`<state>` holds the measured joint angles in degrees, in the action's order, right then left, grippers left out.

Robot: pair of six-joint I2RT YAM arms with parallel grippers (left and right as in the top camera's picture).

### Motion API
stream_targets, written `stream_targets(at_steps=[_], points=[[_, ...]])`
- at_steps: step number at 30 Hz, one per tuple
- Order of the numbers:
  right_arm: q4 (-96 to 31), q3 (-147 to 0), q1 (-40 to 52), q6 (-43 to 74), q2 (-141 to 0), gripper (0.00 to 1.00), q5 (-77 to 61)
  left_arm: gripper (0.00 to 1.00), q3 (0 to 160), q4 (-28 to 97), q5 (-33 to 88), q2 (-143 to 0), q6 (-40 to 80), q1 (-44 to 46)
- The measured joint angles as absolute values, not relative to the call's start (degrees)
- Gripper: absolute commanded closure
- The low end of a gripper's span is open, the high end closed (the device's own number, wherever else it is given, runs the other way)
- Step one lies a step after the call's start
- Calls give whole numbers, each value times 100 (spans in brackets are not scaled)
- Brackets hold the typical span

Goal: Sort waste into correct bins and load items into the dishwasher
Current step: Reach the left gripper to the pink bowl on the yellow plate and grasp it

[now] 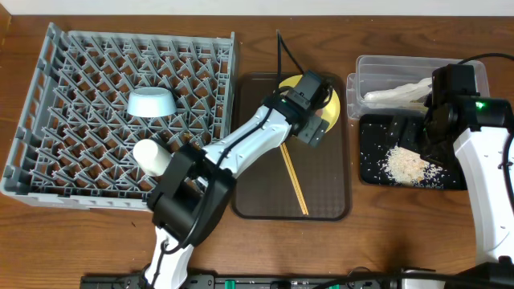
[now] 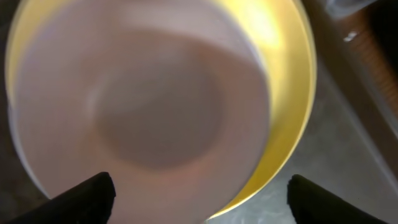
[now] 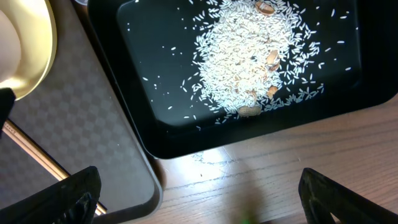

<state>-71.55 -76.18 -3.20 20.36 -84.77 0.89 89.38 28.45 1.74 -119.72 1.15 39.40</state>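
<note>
— So, where's the left end effector [image 2: 199, 186]?
— Over the white bowl [image 2: 143, 112], spread wide and holding nothing. The bowl sits in the plate [image 2: 289, 93], at the far end of the brown tray [image 1: 321, 193], near its right edge.
— And the right?
— The right end effector [image 3: 199, 183] is spread too, above the black tray. Rice [image 3: 249, 56] lies heaped in that tray.
— Much room between the trays?
— Little: their edges lie just beside each other. The tub [image 1: 373, 68], with paper [image 1: 397, 94] inside, stands just behind the black tray.
— The rest?
— Chopsticks [image 1: 294, 178] lie on the brown tray, nearer the front. The rack [image 1: 56, 120] borders its left edge, holding a blue bowl [image 1: 152, 103] and a cup [image 1: 151, 156], both well apart from the rack's right edge.
</note>
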Motion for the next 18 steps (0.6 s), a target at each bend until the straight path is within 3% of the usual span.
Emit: stream_targets(at_steps=[2,5,10,18], points=[[-7155,-7620,-320,2036,-8475,1,89,25,8938,2980,150,-12007,97,3940],[-7153,-7620,-320,2036,-8473,1,89,45,8938,3197,123,-12011,102,3940],[-7153,-7620,-320,2036,-8468,1,89,64,8938,3264,110,-12011,69,3940],[-7153,-7620,-320,2036,-8468,1,89,73,8938,3343,113,-12011,40,3940]])
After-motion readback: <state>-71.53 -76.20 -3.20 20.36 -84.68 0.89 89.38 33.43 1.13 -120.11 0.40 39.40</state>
